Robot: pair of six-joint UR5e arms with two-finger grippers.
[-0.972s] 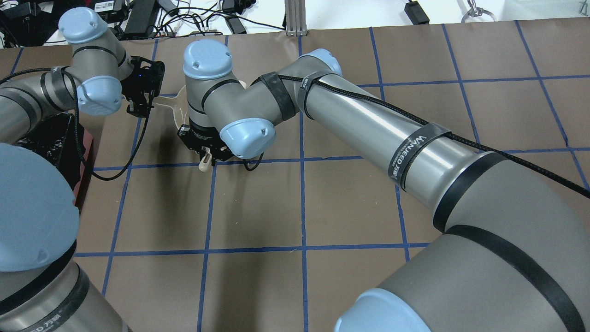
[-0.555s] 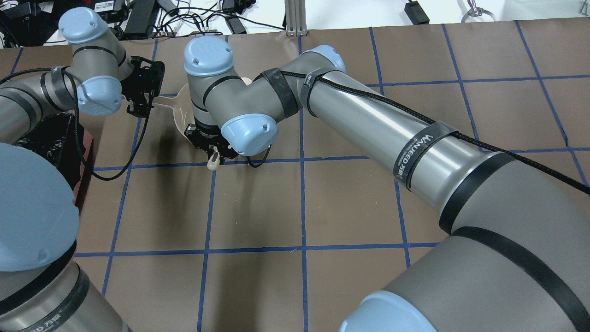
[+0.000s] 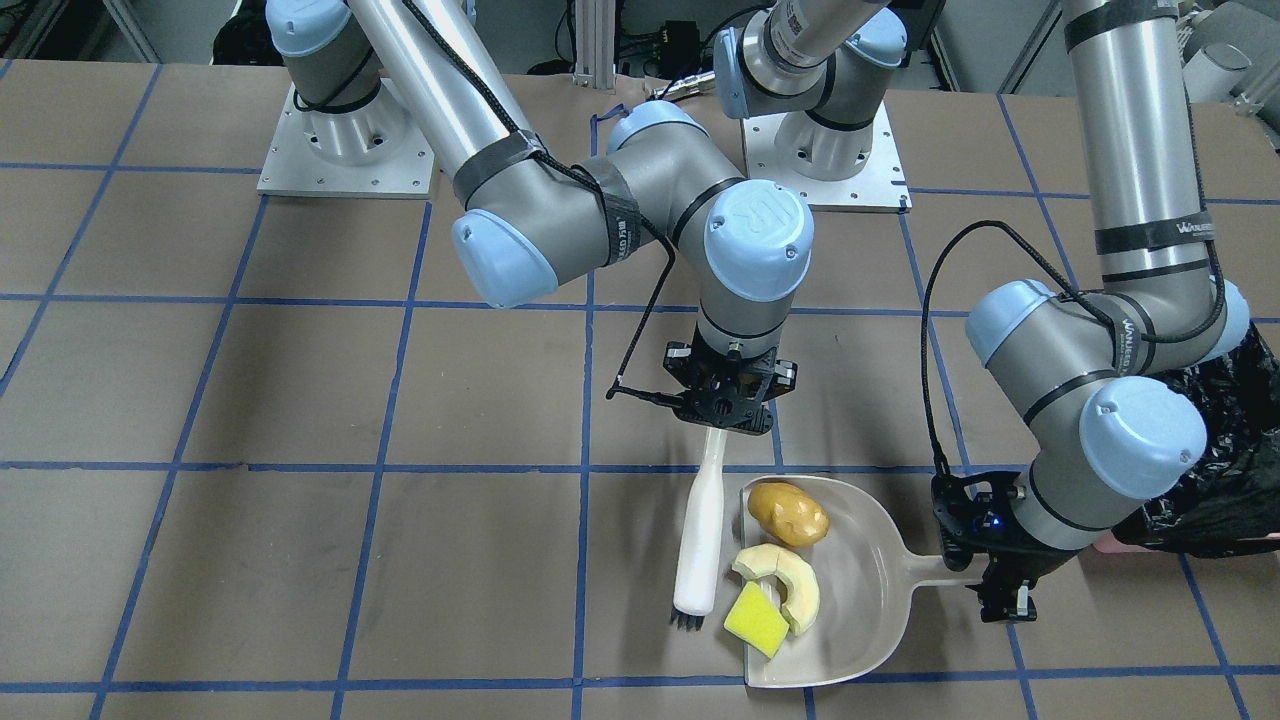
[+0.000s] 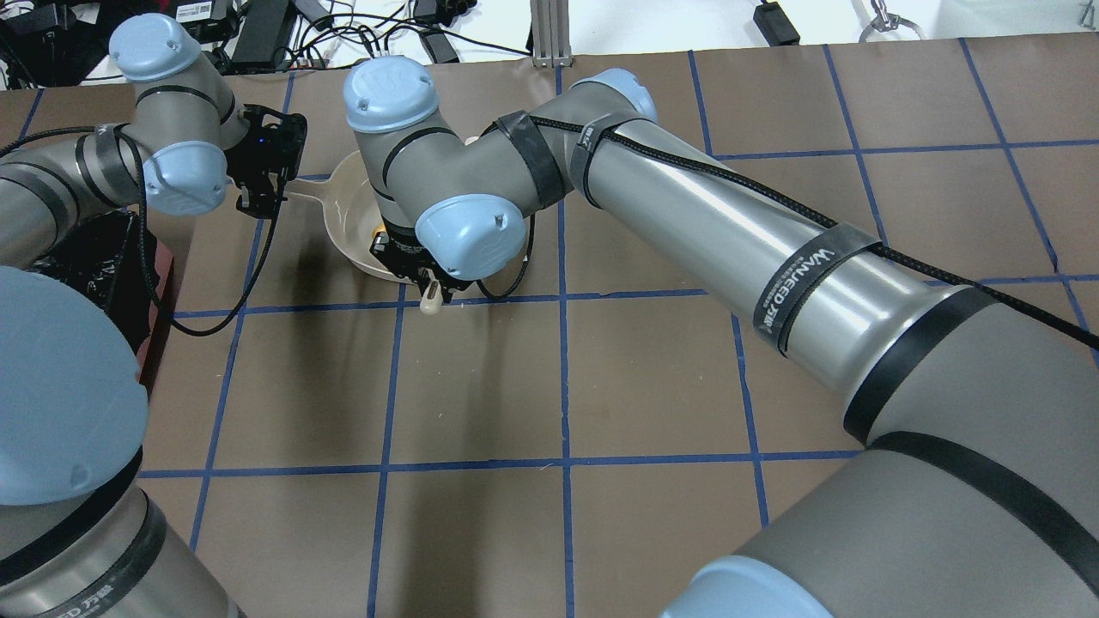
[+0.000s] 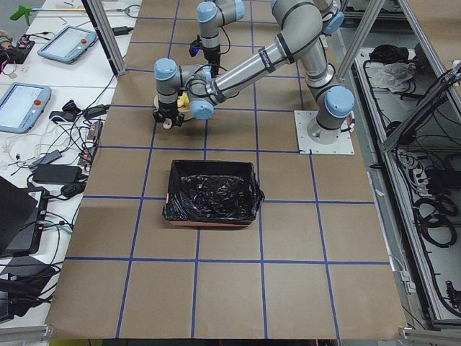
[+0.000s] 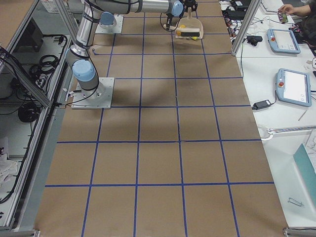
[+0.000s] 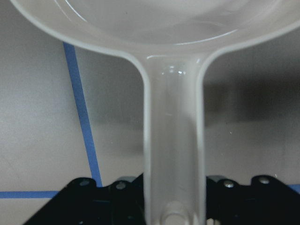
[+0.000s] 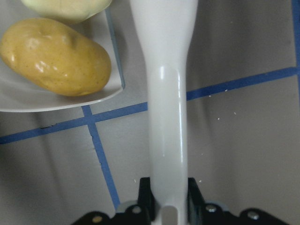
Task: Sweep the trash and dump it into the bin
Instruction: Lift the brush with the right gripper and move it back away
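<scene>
Facing the robot across the table, we find all three pieces of trash in the dustpan. The potato sits in the corner nearest the robot, the crescent slice mid-pan, and the yellow wedge touches it at the open lip. The left gripper is clamped on the pan's handle. The handle's long axis points towards the bin on the robot's left, and the pan's mouth faces the other way. The right gripper is closed on the handle of the brush, which reaches along the lip just outside it.

From overhead, the right arm covers most of the pan. The bin lies beside the left arm, plainly the nearer one.

The left-end view shows the bin well apart from the pan, with open table between them. We judge there is room to lift, carry and tip, provided the pan stays level on the way.

The right-end view is too small to add anything.

On the left wrist, the jaws grip the pan handle from both sides. On the right wrist, the jaws pinch the brush handle, and the potato lies just inside the pan's corner.
</scene>
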